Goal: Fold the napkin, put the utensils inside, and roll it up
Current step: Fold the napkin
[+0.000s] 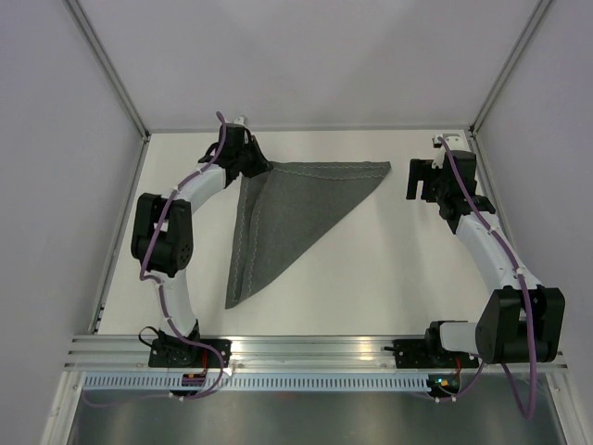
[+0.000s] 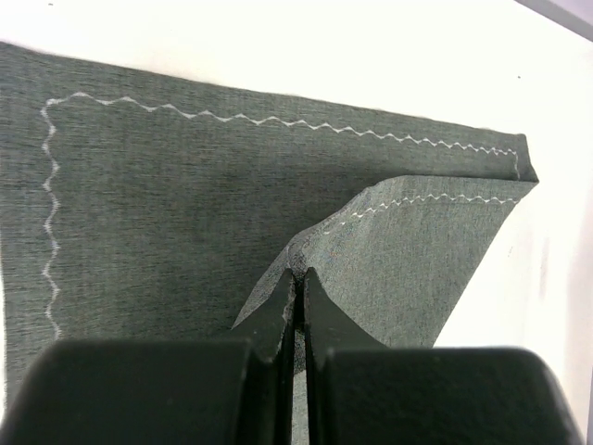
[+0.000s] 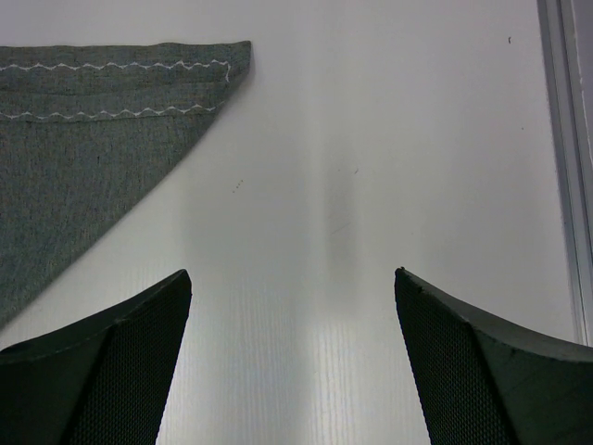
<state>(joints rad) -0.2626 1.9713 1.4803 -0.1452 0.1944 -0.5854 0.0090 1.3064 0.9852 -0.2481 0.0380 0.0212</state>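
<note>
**One napkin (image 1: 287,218), folded to a triangle, pinched at its far-left corner**

Its narrow tip points toward the arm bases on the white table (image 1: 371,278), and its long stitched edge runs along the far side. There the left gripper (image 2: 298,278) has its jaws closed on a raised fold of cloth. The right gripper (image 3: 292,273) hangs over the table with jaws spread wide, near the napkin's right tip but apart from it.

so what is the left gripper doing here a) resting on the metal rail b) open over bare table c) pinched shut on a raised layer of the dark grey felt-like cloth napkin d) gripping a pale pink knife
c: in the left wrist view the left gripper is closed on a lifted fold of the dark grey felt-like napkin; the right gripper is the open one, over the white table.
</note>
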